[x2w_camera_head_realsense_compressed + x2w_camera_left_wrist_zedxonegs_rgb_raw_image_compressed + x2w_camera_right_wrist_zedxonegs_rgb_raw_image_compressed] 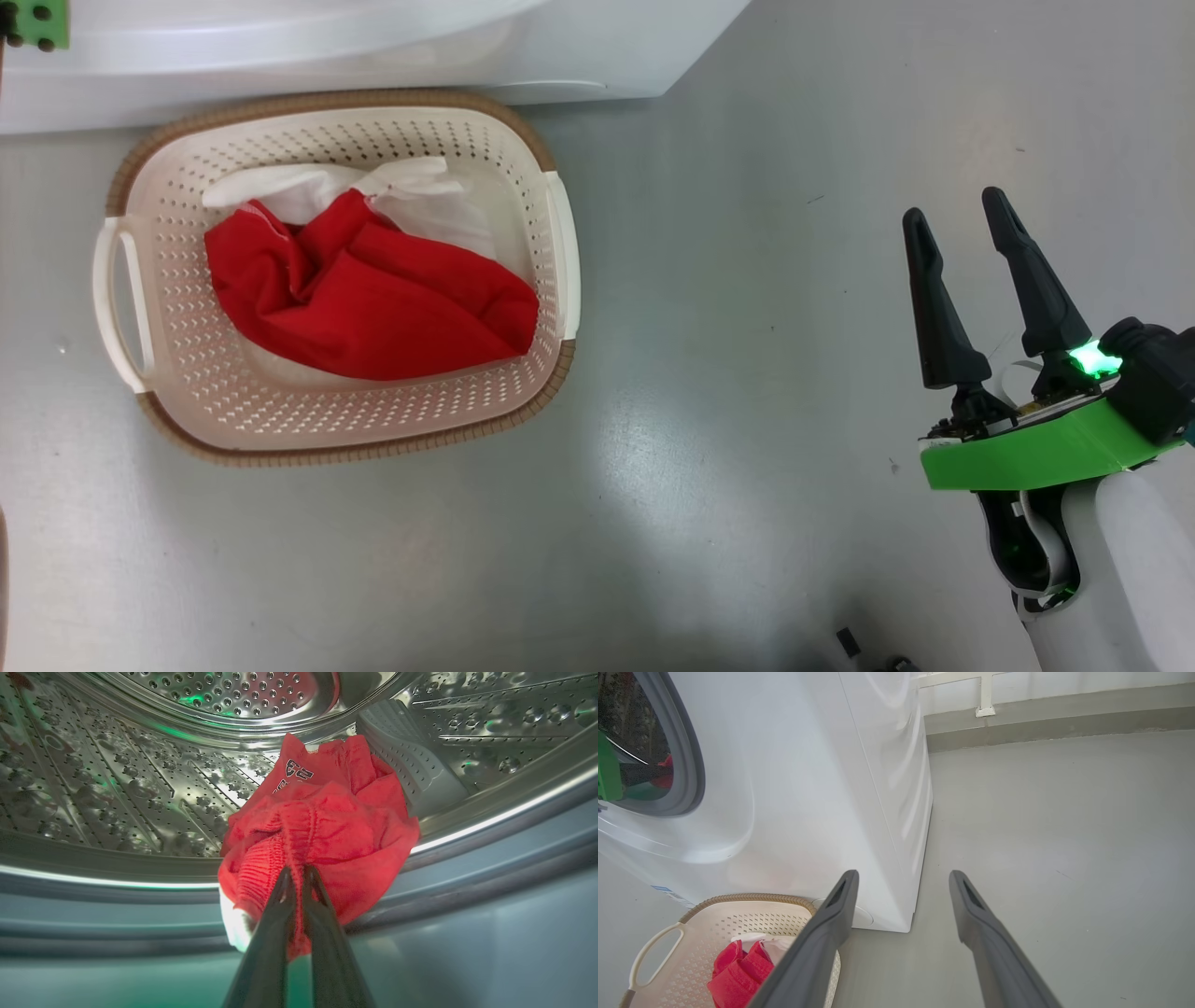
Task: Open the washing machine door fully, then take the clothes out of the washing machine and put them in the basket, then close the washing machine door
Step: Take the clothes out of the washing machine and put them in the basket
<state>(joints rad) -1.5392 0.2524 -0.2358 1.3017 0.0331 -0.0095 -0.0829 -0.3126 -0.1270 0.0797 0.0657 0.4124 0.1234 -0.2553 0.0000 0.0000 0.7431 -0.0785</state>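
At the drum lip (93, 863) of the washing machine (808, 788), the left hand (295, 877) is pinched closed on a red bunch of the clothes (336, 821). The basket (168, 308) sits against the washing machine's foot, below that grip. The right hand (954, 207) hangs spread and empty, farther out.

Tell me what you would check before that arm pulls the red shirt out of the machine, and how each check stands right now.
1. Grip: the left gripper is shut on the red jersey: ok.
2. Snags: the jersey lies free of the drum: cannot tell; its far side is hidden.
3. Stray piece: the white cloth under the jersey is pinched too: cannot tell.
4. Landing spot: the basket stands upright beside the washing machine, with room above the clothes in it: ok.
5. Other arm: the right gripper is open and apart from the basket: ok.
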